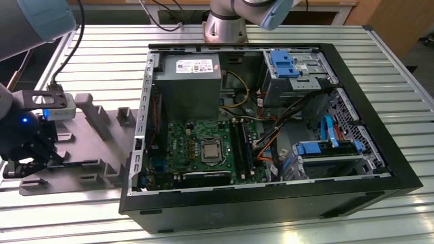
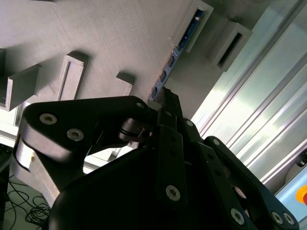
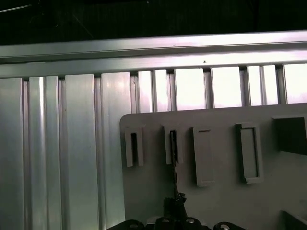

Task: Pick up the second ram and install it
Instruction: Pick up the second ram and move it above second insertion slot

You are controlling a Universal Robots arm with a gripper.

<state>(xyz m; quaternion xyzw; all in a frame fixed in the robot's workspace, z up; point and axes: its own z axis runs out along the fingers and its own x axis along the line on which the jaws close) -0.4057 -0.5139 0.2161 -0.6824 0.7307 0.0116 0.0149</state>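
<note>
The second ram [image 2: 169,65] is a thin blue-green stick seen edge-on, standing in a slot of the grey moulded tray [image 2: 120,33]. My gripper [image 2: 163,98] has its black fingers drawn together on the near end of the stick. In the first wrist view the second ram [image 3: 173,163] runs as a dark line from a tray slot down to the gripper [image 3: 175,205]. In the exterior view the gripper [image 1: 28,158] hangs low over the tray [image 1: 101,152] at the exterior view's left, apart from the open computer case with the green motherboard [image 1: 193,147].
The black computer case [image 1: 271,203] lies open on a ribbed aluminium table [image 1: 379,66], with a power supply [image 1: 186,86], blue drive brackets [image 1: 285,63] and loose cables inside. Raised grey blocks [image 1: 91,109] stand on the tray. Dark memory slots [image 1: 239,147] sit right of the processor.
</note>
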